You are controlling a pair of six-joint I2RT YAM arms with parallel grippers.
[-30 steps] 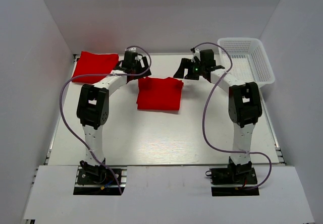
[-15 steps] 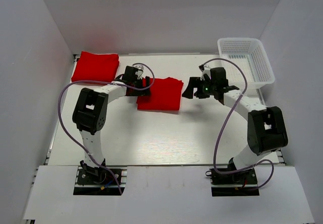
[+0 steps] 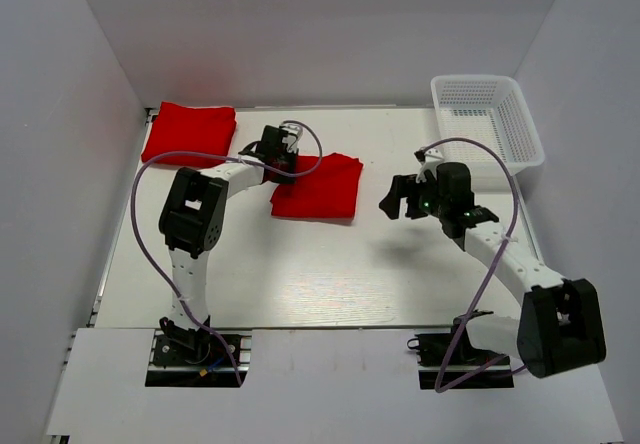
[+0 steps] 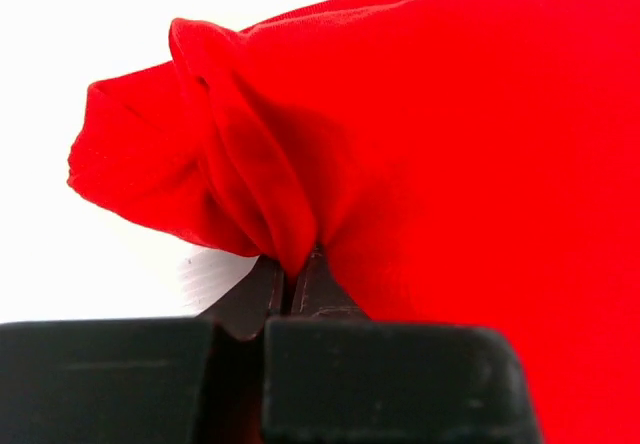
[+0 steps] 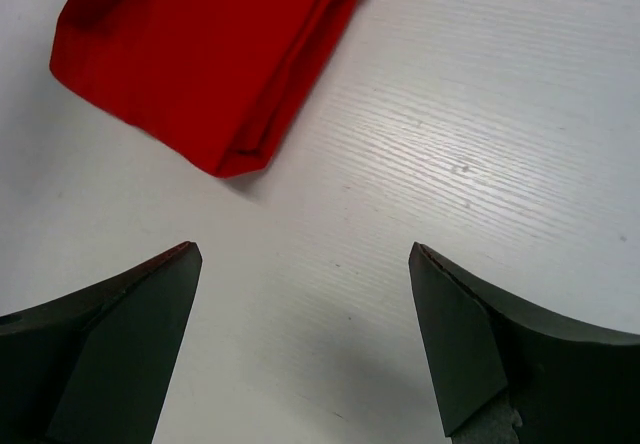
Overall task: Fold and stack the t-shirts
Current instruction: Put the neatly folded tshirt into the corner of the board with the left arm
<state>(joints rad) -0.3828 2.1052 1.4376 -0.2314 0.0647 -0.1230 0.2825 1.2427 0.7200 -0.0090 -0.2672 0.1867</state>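
Two soft, bright red shirts lie on the pale, wood-grained counter [image 3: 300, 274]. The far t-shirt [image 3: 189, 131] is a flat rectangle in the far left corner. The middle t-shirt [image 3: 325, 189] is folded near the centre, its left edge bunched into creases. A white mesh basket [image 3: 490, 114] sits far right. Since a second ago the left claw [image 3: 277, 161] has moved in from farther back and closed; it pinches that bunched edge, perhaps not every layer. The right claw [image 3: 400, 196] has drawn back toward the near right and gapes wide over the counter, holding nothing.
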